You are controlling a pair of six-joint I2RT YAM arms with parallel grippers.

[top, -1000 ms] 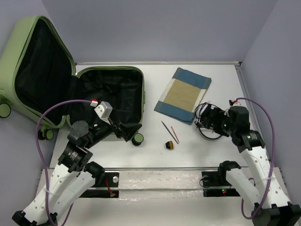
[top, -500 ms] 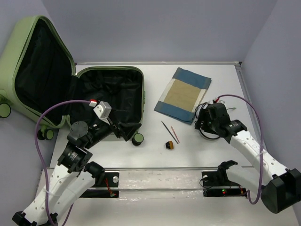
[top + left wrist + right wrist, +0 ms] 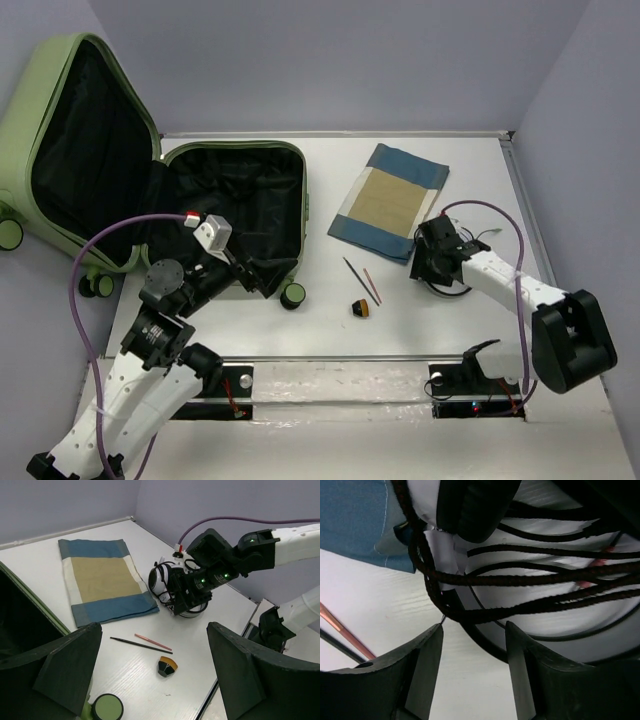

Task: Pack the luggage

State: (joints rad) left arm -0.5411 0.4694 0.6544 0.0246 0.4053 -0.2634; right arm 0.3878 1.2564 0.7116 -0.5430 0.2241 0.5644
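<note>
White desk (image 3: 450,330), lilac walls. The luggage (image 3: 230,195) lies open at the far left corner, its lid leaning past the left edge. The left gripper (image 3: 155,645) hovers by its near side, jaws wide apart. Toward the right edge, the right gripper (image 3: 475,645) has its jaws apart astride the black cord (image 3: 520,575) of a headset, beside a folded cloth (image 3: 388,203).

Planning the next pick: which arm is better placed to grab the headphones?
Right. The right gripper sits at the headphones, jaws straddling the cord; the left gripper hovers open near the luggage.
</note>
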